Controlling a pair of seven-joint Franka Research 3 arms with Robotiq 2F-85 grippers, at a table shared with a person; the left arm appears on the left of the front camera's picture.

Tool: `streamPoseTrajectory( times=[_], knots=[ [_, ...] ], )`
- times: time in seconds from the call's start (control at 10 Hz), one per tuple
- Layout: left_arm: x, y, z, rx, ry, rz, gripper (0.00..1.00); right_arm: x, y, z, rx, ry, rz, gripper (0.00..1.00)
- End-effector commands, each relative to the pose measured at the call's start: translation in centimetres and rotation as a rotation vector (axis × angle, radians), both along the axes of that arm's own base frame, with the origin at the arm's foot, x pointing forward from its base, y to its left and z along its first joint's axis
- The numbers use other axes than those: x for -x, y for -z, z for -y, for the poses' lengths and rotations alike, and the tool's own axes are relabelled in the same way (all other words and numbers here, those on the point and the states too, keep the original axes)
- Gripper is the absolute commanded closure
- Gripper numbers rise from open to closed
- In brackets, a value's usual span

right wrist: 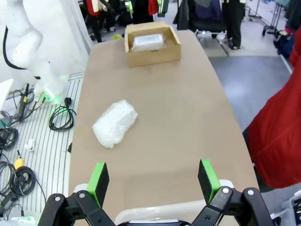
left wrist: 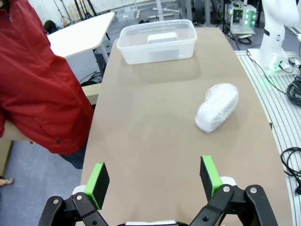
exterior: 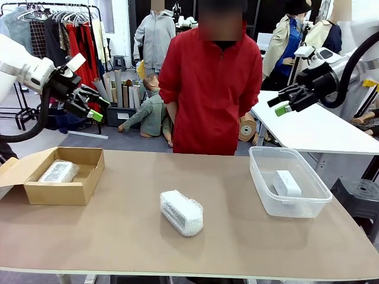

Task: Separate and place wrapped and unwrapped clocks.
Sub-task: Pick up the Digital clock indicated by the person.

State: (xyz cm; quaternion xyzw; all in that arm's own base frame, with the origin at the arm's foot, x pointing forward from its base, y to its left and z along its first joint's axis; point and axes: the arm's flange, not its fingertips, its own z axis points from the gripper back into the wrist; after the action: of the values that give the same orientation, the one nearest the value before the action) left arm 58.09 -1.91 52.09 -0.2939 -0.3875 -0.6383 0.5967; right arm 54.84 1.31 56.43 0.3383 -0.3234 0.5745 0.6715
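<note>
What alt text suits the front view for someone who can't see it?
One bubble-wrapped clock lies mid-table; a second wrapped clock sits in the cardboard box at left, a bare white clock in the clear tub at right. The left tool and right tool hover open above either side, and a person in red stands opposite.

The right gripper [right wrist: 153,181] hangs above the brown desk [right wrist: 178,117], jaws spread wide. A bubble-wrapped clock [right wrist: 115,123] lies loose near the desk's middle. At the far end, a cardboard box [right wrist: 153,55] holds a second wrapped clock [right wrist: 148,41]. The rim of a clear tub [right wrist: 160,211] shows beneath the jaws, and a person's red jacket [right wrist: 277,136] is at the right edge.
</note>
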Motion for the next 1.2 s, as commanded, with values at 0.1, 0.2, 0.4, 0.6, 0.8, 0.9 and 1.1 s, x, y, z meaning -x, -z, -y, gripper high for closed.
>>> streamPoseTrajectory(
  times=[0.1,0.2,0.4,0.6,0.8,0.9,1.1],
  knots=[
    [0.1,-0.2,-0.1,0.001,0.0,0.006,0.0,0.0,0.0,0.0,0.0,0.0,0.0,0.0],
    [0.1,-0.2,-0.1,0.001,0.0,0.006,0.0,0.0,0.0,0.0,0.0,0.0,0.0,0.0],
    [0.1,-0.2,-0.1,0.001,0.0,0.006,0.0,0.0,0.0,0.0,0.0,0.0,0.0,0.0],
    [0.1,-0.2,-0.1,0.001,0.0,0.006,0.0,0.0,0.0,0.0,0.0,0.0,0.0,0.0],
    [0.1,-0.2,-0.1,0.001,0.0,0.006,0.0,0.0,0.0,0.0,0.0,0.0,0.0,0.0],
    [0.1,-0.2,-0.1,0.001,0.0,0.006,0.0,0.0,0.0,0.0,0.0,0.0,0.0,0.0],
    [0.1,-0.2,-0.1,0.001,0.0,0.006,0.0,0.0,0.0,0.0,0.0,0.0,0.0,0.0]
  ],
)
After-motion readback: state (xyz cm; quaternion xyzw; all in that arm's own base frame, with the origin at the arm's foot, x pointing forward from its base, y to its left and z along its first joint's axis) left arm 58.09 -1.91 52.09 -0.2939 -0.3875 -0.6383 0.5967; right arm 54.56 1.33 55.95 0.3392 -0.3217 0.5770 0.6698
